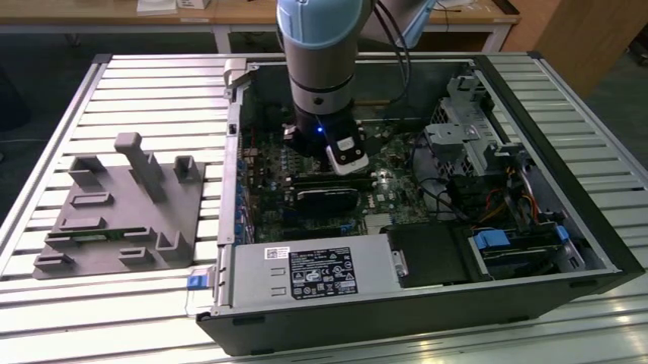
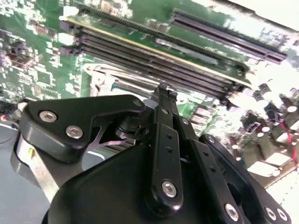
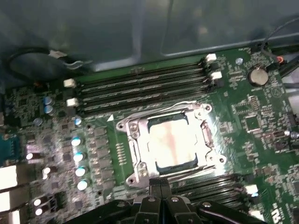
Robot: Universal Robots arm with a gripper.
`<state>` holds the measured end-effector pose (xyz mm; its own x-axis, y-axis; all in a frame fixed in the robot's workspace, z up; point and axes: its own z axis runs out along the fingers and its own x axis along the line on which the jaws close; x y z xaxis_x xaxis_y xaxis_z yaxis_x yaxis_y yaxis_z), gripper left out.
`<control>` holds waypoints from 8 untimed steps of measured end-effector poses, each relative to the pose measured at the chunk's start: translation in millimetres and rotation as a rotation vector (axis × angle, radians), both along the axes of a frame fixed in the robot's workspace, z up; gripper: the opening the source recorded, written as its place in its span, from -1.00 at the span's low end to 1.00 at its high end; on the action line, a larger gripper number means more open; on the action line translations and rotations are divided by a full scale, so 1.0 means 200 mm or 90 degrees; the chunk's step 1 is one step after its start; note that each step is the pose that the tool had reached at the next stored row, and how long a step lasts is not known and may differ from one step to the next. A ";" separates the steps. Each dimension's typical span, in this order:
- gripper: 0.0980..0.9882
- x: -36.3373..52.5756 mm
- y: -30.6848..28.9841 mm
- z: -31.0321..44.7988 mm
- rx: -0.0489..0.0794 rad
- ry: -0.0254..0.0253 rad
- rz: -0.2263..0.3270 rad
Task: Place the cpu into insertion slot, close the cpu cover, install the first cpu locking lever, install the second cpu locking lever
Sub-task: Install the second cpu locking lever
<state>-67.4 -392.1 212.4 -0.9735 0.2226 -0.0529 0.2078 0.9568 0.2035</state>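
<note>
First wrist view: the cpu (image 3: pixel 175 145) sits flat in its socket on the green motherboard (image 3: pixel 252 121), dull silver top showing through the centre window of the cpu cover (image 3: pixel 140 140). The cover lies down over the chip, its metal frame ringing it on all sides. Thin wire levers (image 3: pixel 154 112) run along the frame's edges; whether they are latched I cannot tell. Rows of black memory slots (image 3: pixel 140 86) lie just beside the socket, with a column of small capacitors (image 3: pixel 77 156) near its other side.

The pincer (image 3: pixel 160 183) hangs at the socket's edge, fingertips pressed together, clenched with nothing between them. In the second wrist view the black fingers (image 2: pixel 166 121) meet in a narrow point over the board, near the long slots (image 2: pixel 154 56).

In the exterior view the arm (image 1: pixel 319 68) reaches straight down into the open computer case (image 1: pixel 567 220), which lies on a slatted metal counter (image 1: pixel 152 83). A grey fixture block (image 1: pixel 121 208) rests on the counter at the exterior view's left, well apart from the case.
</note>
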 end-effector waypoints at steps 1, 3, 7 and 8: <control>-0.98 0.013 0.002 0.000 -0.001 0.0000 0.000; -0.98 0.041 0.006 0.000 -0.002 0.0002 0.000; -0.98 0.094 0.016 0.000 -0.006 0.0006 0.000; -0.98 0.105 0.022 0.000 -0.007 0.0008 0.000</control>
